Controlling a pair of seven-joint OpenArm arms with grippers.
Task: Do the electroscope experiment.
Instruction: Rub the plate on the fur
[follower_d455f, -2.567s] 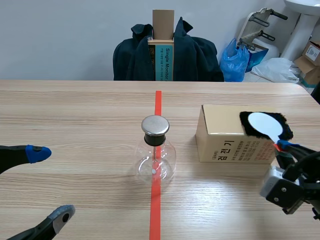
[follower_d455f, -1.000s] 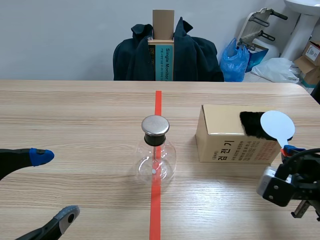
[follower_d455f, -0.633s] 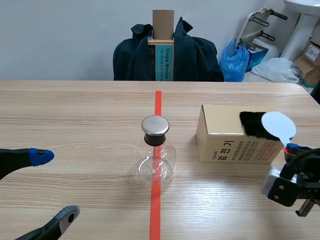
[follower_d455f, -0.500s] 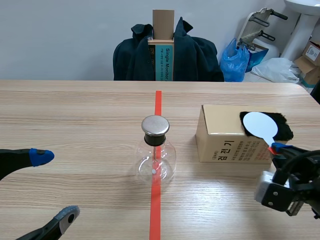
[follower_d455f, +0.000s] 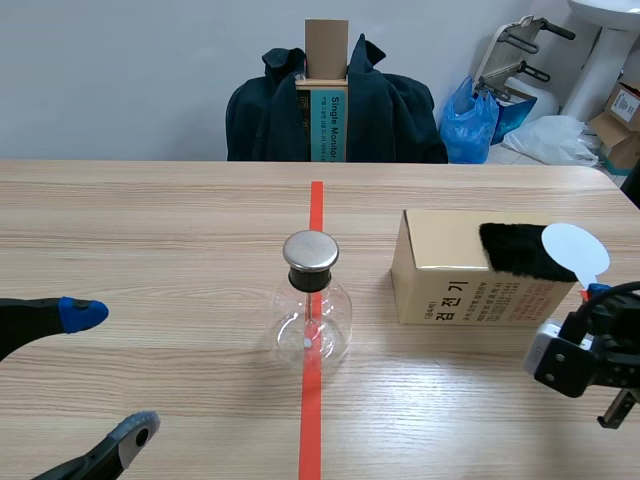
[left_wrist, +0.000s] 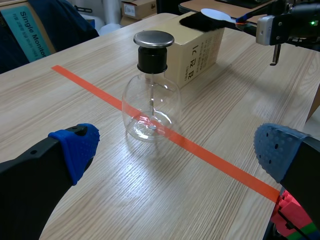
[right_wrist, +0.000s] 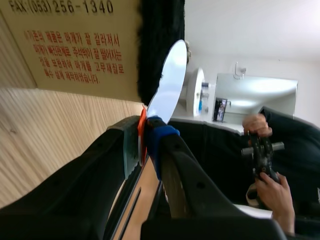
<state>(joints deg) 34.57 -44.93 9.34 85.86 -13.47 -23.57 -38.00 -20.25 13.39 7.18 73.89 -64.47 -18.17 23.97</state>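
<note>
Electroscope (follower_d455f: 311, 305) stands upright near the middle of the wooden counter (follower_d455f: 160, 230), set on the orange-red tape line (follower_d455f: 315, 210) that runs away from us. It is a clear round-bellied glass flask with a black neck and a flat metal cap (follower_d455f: 310, 252); in the left wrist view we see a thin rod hanging inside the glass. To its right, apart from it, sits a cardboard box (follower_d455f: 440, 290) with red Korean print on its front. A strip of black fur (follower_d455f: 515, 250) lies along the right end of the box top. Right gripper (right_wrist: 145, 127) sits low at the counter's right edge, just beside the box, clamped narrow on the orange-red stem of a white disc (follower_d455f: 575, 250). The disc stands above the fingers at the fur's right end. In the right wrist view it is edge-on right against the fur, but we cannot tell whether the two touch. Left gripper (follower_d455f: 108, 372) hovers at the left, well apart from the flask, spread wide with nothing between its blue pads (left_wrist: 75, 147). In its own view the electroscope stands ahead of the gap. Beyond the counter's far edge are a chair (follower_d455f: 326, 50) draped with a dark jacket (follower_d455f: 390, 115) and a blue plastic bag (follower_d455f: 470, 120). A person's hand (right_wrist: 272, 192) shows past the right gripper.
</note>
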